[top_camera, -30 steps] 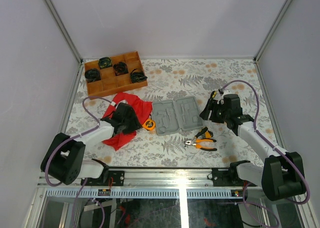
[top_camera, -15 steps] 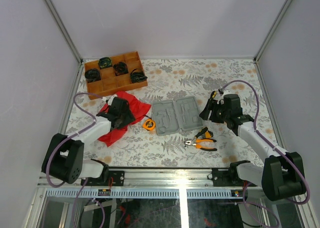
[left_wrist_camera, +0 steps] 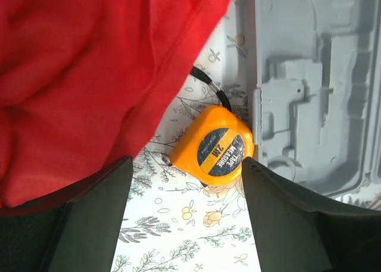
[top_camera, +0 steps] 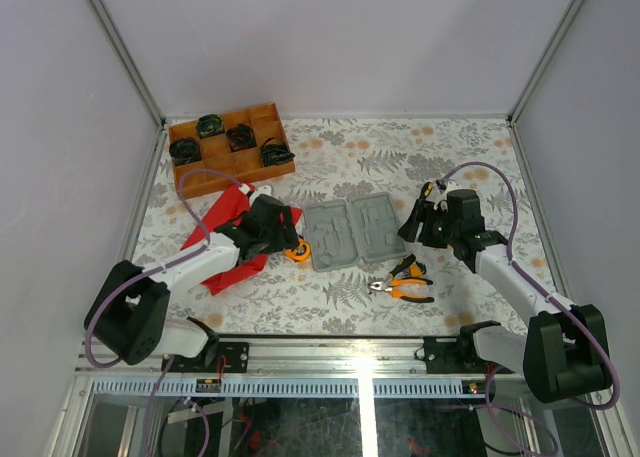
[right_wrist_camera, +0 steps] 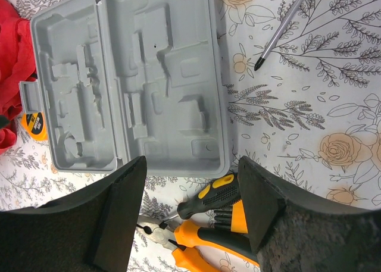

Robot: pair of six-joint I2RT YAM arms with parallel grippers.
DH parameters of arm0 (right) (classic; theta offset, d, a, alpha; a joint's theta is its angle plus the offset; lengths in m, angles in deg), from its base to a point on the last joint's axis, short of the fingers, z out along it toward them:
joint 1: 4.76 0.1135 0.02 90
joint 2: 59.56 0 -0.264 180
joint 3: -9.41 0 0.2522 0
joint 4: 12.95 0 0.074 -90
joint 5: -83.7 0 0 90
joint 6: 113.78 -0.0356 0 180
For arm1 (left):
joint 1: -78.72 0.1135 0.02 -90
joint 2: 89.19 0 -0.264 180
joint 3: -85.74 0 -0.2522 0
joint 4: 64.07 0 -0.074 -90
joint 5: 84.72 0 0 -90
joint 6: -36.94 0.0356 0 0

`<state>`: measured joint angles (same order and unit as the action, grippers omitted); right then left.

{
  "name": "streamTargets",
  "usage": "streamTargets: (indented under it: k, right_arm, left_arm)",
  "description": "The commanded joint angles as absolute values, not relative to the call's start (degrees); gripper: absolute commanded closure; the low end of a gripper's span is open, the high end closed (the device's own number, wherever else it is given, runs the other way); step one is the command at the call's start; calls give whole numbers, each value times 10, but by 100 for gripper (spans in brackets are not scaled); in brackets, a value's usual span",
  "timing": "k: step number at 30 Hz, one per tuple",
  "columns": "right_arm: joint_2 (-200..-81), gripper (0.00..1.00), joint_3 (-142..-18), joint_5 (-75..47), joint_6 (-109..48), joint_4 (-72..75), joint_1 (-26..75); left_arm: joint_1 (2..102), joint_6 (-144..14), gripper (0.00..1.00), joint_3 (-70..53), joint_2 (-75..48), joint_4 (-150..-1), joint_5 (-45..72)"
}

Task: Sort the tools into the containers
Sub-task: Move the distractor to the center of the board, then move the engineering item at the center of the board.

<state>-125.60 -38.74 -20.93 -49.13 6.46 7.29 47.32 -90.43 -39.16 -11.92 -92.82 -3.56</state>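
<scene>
The tape lies flat on the table, in the middle of the left wrist view. Its right side looks like it touches the left edge of the grey case. The red cloth fills the upper left of that view and comes down close to the tape. A black strap runs from the tape up under the cloth.

The left gripper hangs over the tape with its jaws spread wide, one on each side. It holds nothing.

Here is what can go wrong:

- The jaw on the right can land on the case wall, because the tape sits so tight against it. Then the case gets pushed or pinched too.
- The jaw on the left can catch the cloth and drag it along.
- The strap can snag under the cloth and tug the tape crooked.
- The tape is round and smooth, so it can pop out of a weak pinch.

The right gripper has its jaws spread too, and they are empty. The pliers and a screwdriver lie touching at the bottom of its view. Grabbing one can drag the other.
</scene>
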Motion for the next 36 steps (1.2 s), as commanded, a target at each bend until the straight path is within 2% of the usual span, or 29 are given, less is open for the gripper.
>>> streamTargets:
  k: [1,26,36]
  right_arm:
    - [-1251,30,-387,-220,-494,47,77]
    - [-1271,30,-388,-233,-496,40,77]
    - [-1272,30,-388,-233,-494,40,77]
  left_arm:
    - [449,-865,28,-369,-91,-885,-25]
    - [412,-822,31,-358,-1,-857,-40]
    - [412,-835,40,-374,2,-867,-51]
